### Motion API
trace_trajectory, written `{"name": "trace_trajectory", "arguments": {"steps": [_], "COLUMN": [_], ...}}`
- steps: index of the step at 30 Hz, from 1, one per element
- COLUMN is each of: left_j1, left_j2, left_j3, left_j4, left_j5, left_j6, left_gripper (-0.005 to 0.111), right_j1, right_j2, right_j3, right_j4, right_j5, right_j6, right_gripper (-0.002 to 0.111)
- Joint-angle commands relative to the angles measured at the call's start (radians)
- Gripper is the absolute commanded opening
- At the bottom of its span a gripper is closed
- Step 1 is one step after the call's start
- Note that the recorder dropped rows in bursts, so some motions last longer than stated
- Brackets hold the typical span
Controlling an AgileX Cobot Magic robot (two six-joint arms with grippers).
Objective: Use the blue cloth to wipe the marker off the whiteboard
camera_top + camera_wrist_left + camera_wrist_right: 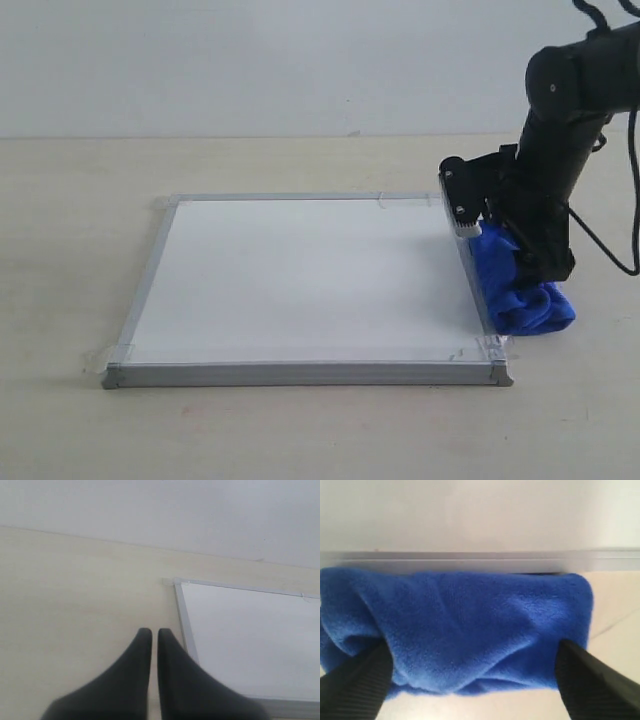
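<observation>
square whiteboard (pixel 300 280), thin grey frame, lying flat, plush blue cloth (pixel 525 295) bunched against its frame

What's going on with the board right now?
The right gripper has its fingers either side of the blue cloth, which sits against the whiteboard at its right edge. No red marker line shows on the board. The left gripper is shut and empty, over the table near a board corner.
</observation>
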Motion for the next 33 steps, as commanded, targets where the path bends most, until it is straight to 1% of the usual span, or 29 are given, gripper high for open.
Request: {"name": "trace_trajectory", "arguments": {"steps": [1,6,9,10,12,17,19,20,21,23,24,25,26,28,33], "left_j1": [0.003,0.003,0.003,0.003,0.003,0.003,0.003,0.003,0.003,0.003,0.003,0.003,0.003,0.003,0.003], "left_j2": [-0.003,-0.003,-0.003,-0.003,-0.003,-0.003,-0.003,-0.003,-0.003,-0.003,-0.003,-0.003,-0.003,-0.003,-0.003], "left_j3": [-0.003,-0.003,-0.003,-0.003,-0.003,-0.003,-0.003,-0.003,-0.003,-0.003,-0.003,-0.003,-0.003,-0.003,-0.003], "left_j4": [0.001,0.001,0.001,0.001,0.001,0.001,0.001,0.001,0.001,0.001,0.001,0.001,0.001,0.001,0.001], "left_j5": [-0.015,-0.015,-0.015,-0.015,-0.015,-0.015,-0.015,-0.015,-0.015,-0.015,-0.015,-0.015,-0.015,-0.015,-0.015], "left_j6": [0.006,0.006,0.006,0.006,0.006,0.006,0.006,0.006,0.006,0.006,0.006,0.006,0.006,0.006,0.006], "left_gripper": [0.004,0.004,0.004,0.004,0.004,0.004,0.004,0.004,0.004,0.004,0.004,0.004,0.004,0.004,0.004], "right_j1": [0.000,0.000,0.000,0.000,0.000,0.000,0.000,0.000,0.000,0.000,0.000,0.000,0.000,0.000,0.000], "right_j2": [-0.112,-0.246,-0.327,-0.364,-0.411,-0.443,-0.443,-0.443,-0.443,-0.443,-0.443,-0.443,-0.445,-0.454,-0.534], "right_j3": [-0.002,-0.002,-0.002,-0.002,-0.002,-0.002,-0.002,-0.002,-0.002,-0.002,-0.002,-0.002,-0.002,0.001,0.090], "right_j4": [-0.032,-0.023,0.028,0.059,0.109,0.129,0.129,0.129,0.129,0.129,0.129,0.129,0.123,0.133,0.260], "right_j5": [0.020,0.022,0.035,0.048,0.051,0.027,0.032,0.030,0.026,0.040,0.071,0.098,0.166,0.206,0.160], "right_j6": [-0.033,-0.008,0.229,0.388,0.572,0.768,0.873,0.905,0.931,0.978,1.035,1.040,1.040,1.044,1.020], "right_gripper": [0.078,0.078,0.078,0.078,0.078,0.078,0.066,0.056,0.033,0.001,0.001,0.001,0.001,0.001,0.001]}}
